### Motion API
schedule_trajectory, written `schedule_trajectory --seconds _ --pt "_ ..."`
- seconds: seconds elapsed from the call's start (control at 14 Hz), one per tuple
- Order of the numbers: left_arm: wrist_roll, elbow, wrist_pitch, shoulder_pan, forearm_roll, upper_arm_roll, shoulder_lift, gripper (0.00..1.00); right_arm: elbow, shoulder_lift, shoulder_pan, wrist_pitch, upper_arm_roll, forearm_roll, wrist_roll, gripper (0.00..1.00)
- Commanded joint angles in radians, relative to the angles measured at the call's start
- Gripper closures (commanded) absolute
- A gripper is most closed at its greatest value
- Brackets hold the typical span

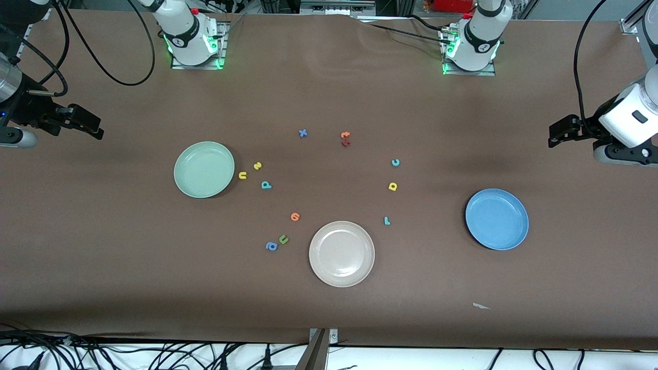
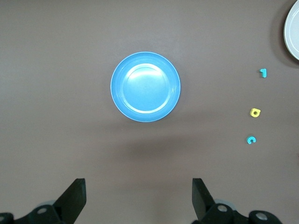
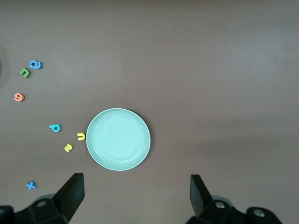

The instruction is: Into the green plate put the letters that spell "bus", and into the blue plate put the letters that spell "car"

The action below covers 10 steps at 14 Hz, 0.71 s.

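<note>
The empty green plate point(image 1: 204, 169) point(image 3: 118, 139) lies toward the right arm's end. Beside it are the yellow "u" point(image 1: 242, 175) point(image 3: 81, 136), yellow "s" point(image 1: 257, 165) point(image 3: 68, 148) and teal "b" point(image 1: 266, 185) point(image 3: 55, 127). The empty blue plate point(image 1: 496, 219) point(image 2: 145, 87) lies toward the left arm's end. The teal "c" point(image 1: 395, 163) point(image 2: 251, 140), yellow "a" point(image 1: 393, 186) point(image 2: 254, 112) and teal "r" point(image 1: 386, 221) point(image 2: 263, 72) lie between it and the table's middle. My right gripper point(image 1: 90, 125) point(image 3: 135, 193) and left gripper point(image 1: 558, 132) point(image 2: 139, 196) hang open and empty over the table's ends.
A beige plate point(image 1: 341, 253) sits nearer the camera in the middle. Stray letters: blue "x" point(image 1: 303, 133), an orange-red pair point(image 1: 345, 139), an orange round letter point(image 1: 295, 216), green "u" point(image 1: 283, 239), blue "a" point(image 1: 271, 246). A paper scrap point(image 1: 481, 306) lies near the front edge.
</note>
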Motion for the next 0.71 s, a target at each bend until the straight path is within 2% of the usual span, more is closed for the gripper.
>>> schedule_trajectory --seconds 0.0,0.64 --pt "0.005 0.002 -0.006 -0.003 0.028 -0.008 -0.004 0.00 -0.012 -0.009 -0.014 0.011 0.015 -0.015 0.000 0.00" --pt "0.005 0.002 -0.005 -0.003 0.028 -0.008 -0.004 0.00 -0.013 -0.009 -0.011 0.017 0.015 -0.023 0.003 0.00"
